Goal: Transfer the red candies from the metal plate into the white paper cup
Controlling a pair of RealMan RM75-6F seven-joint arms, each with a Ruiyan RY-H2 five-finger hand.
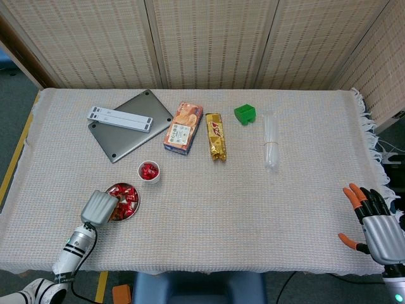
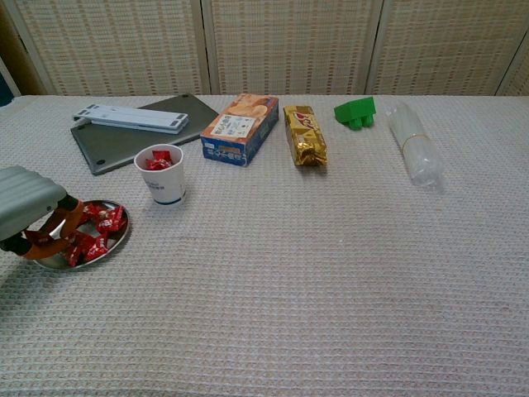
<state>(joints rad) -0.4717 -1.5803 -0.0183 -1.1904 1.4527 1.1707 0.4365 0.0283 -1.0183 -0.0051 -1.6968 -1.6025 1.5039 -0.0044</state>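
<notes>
Left hand: over near rim of plate, fingers curled down among the candies; whether one was pinched, cannot tell. Step judged: picking. Next move: secure one candy, lift, carry to cup just beyond, already holding some. Right hand: idle at tabletop edge, fingers apart, empty.

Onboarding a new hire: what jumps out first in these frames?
The left hand is down over the metal plate of red candies at the near left of the table. Just behind the plate stands the white paper cup, already holding some red candies. The right hand sits idle, fingers spread, at the table's near right edge.
</notes>
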